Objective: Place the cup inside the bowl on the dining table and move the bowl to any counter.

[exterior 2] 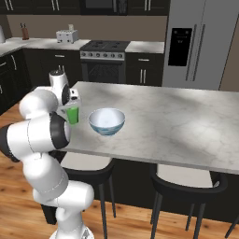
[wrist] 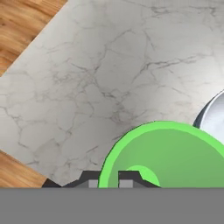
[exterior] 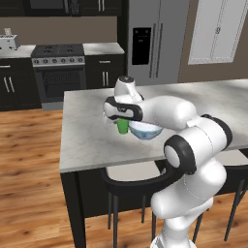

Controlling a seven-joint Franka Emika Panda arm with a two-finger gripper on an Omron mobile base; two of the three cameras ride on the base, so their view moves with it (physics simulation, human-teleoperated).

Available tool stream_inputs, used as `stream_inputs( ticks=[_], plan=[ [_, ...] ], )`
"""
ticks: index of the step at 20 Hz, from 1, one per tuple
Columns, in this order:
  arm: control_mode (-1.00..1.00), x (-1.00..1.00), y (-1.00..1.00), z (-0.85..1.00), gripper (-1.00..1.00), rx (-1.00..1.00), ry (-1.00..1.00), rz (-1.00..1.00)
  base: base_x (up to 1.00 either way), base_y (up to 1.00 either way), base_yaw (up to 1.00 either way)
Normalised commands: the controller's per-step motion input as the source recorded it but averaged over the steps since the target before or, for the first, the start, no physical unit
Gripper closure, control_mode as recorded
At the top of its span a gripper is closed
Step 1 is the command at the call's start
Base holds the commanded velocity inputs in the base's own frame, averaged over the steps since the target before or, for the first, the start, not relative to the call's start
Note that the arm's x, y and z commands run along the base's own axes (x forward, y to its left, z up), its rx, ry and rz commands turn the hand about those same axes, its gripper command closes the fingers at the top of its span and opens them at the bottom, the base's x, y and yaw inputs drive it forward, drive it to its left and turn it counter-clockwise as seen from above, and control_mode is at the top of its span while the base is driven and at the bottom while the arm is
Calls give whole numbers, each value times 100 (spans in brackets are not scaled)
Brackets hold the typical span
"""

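Green cup pinched at its rim by the tool, beside the bowl.
Hand view: the two dark fingertips straddle the cup's rim, one outside the wall, one inside, closed on it. Base views: cup upright under the tool, over the marble counter near its edge and corner; whether its foot touches the top, cannot tell. White bowl stands just beside the cup, apart from it. Black stools below the edge.
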Motion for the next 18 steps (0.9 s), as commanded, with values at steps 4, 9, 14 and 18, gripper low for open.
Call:
stream_inputs(
  ticks=[4, 9, 14, 18],
  plan=[
    [-100, 0, -1, 38, 100, 0, 0, 0, 0, 0, 0],
    [-100, 3, -22, 19, 100, 0, 0, 0, 0, 0, 0],
    [-100, 3, -41, 2, 100, 0, -1, 0, 0, 0, 0],
    [-100, 13, -46, 0, 100, 0, -2, 1, 0, 0, 0]
  ],
)
